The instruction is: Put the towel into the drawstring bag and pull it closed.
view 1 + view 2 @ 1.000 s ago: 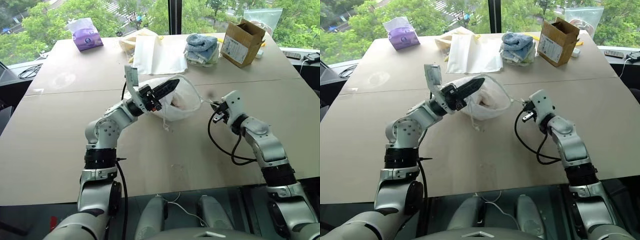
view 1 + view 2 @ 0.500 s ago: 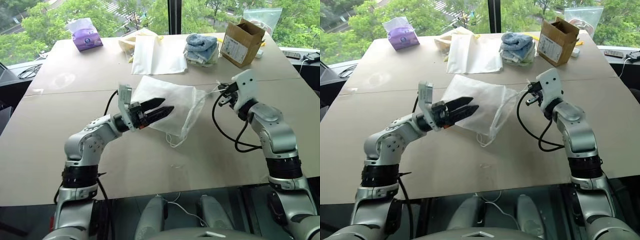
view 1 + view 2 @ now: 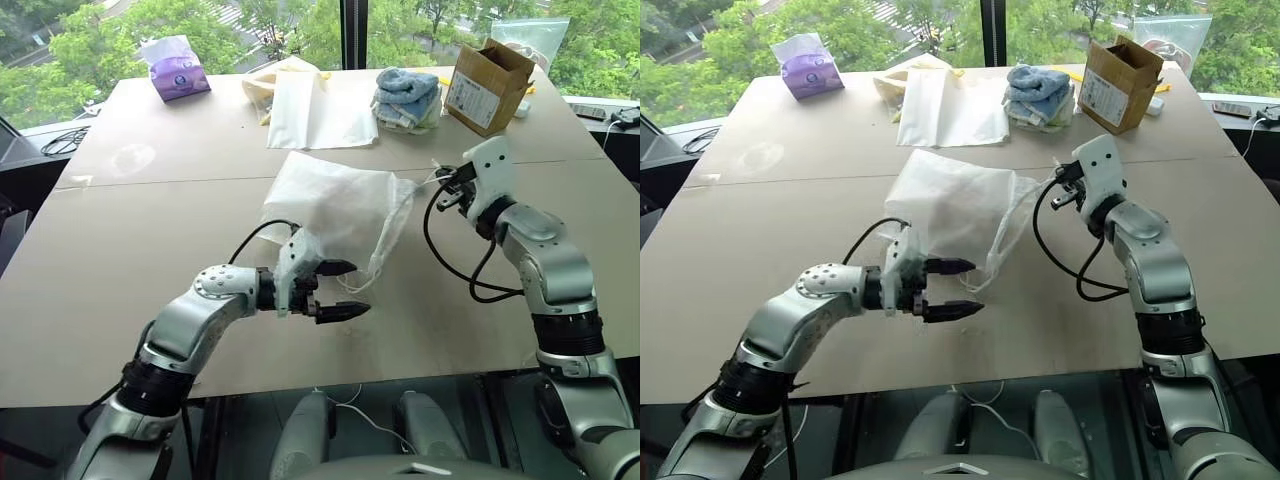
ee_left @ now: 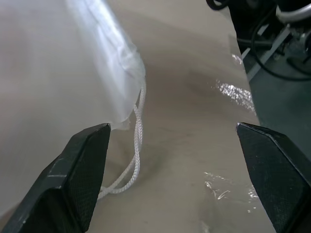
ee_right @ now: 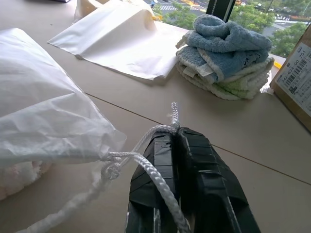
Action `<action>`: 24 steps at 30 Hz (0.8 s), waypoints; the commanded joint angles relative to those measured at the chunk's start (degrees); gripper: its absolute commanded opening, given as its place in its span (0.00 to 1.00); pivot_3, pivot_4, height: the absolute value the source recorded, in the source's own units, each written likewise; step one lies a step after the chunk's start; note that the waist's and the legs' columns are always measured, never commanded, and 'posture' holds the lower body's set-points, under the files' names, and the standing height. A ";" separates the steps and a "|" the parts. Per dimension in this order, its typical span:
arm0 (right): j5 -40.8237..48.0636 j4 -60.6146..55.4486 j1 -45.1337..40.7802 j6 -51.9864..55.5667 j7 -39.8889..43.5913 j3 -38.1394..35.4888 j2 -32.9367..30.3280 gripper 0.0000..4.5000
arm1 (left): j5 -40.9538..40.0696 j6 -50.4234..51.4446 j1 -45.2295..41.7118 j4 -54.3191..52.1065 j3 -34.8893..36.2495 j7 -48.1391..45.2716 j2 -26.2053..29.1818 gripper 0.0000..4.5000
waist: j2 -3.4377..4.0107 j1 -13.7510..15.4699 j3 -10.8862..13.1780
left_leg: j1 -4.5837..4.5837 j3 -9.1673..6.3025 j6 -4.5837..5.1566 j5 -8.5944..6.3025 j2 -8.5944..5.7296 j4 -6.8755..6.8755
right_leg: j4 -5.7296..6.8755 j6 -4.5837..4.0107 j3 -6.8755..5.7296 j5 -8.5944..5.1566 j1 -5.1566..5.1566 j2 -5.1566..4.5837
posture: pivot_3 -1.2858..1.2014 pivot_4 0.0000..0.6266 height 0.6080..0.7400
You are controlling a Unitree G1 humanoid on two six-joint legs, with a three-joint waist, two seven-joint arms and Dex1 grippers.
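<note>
Right fingers (image 5: 177, 145) clenched on drawstring bag (image 3: 335, 205) cord (image 5: 146, 162); left fingers (image 3: 345, 290) spread wide, empty, above table (image 3: 150, 250).

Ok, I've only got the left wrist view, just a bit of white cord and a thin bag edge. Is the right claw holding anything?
Observer: Yes, the right claw is shut on the white braided cord of the thin white fabric drawstring bag.
Operator: Is the mouth closed?
Observer: It's gathered tight at the cord, close to that claw.
Operator: And the towel?
Observer: A pale textured lump shows through the bag, likely the towel.
</note>
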 commanded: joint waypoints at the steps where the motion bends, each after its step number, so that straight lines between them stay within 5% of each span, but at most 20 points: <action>1: 0.48 -3.42 -1.19 0.20 -0.20 -0.57 -0.16 0.00 | 4.62 -6.55 0.46 2.61 -1.60 0.87 -2.07 0.95 | 0.00 0.01 0.00 | 0.00 0.00 0.00 0.00 0.00 0.00 | 0.00 0.00 0.00 0.00 0.00 0.00 | 0.52 0.24 1.00; 4: 0.43 -3.94 -0.98 0.49 -0.39 -0.74 -0.22 0.00 | 8.46 -10.36 1.85 5.02 -3.13 -0.29 -1.42 0.95 | 0.00 -0.13 0.00 | 0.00 0.01 0.01 0.00 0.00 0.00 | 0.00 0.00 0.01 0.00 0.00 -0.01 | 0.52 0.24 1.00; 7: 0.40 -4.06 -0.85 0.65 -0.49 -1.08 -0.38 0.00 | 9.74 -12.67 2.10 7.52 -2.51 0.04 -2.13 0.78 | 0.01 -0.08 -0.01 | 0.00 -0.02 0.01 0.00 0.01 -0.01 | 0.02 0.00 -0.01 0.00 -0.01 0.00 | 0.52 0.24 1.00; 14: 0.43 -4.12 -0.87 0.75 -0.49 -1.08 -0.27 0.00 | 10.71 -15.20 3.93 7.45 -2.76 -0.54 -2.47 0.05 | 0.02 -0.09 -0.02 | 0.02 -0.01 0.02 -0.01 0.00 0.00 | 0.03 0.00 0.00 0.00 0.01 -0.01 | 0.52 0.24 1.00; 24: -0.10 -3.57 -1.09 0.27 -0.92 -1.13 -0.35 0.00 | 12.77 -26.36 3.43 8.91 4.78 9.88 -8.39 0.01 | 0.03 0.07 -0.02 | 0.00 -0.04 0.02 -0.01 0.01 0.04 | 0.04 0.00 -0.03 0.00 0.01 -0.02 | 0.52 0.24 1.00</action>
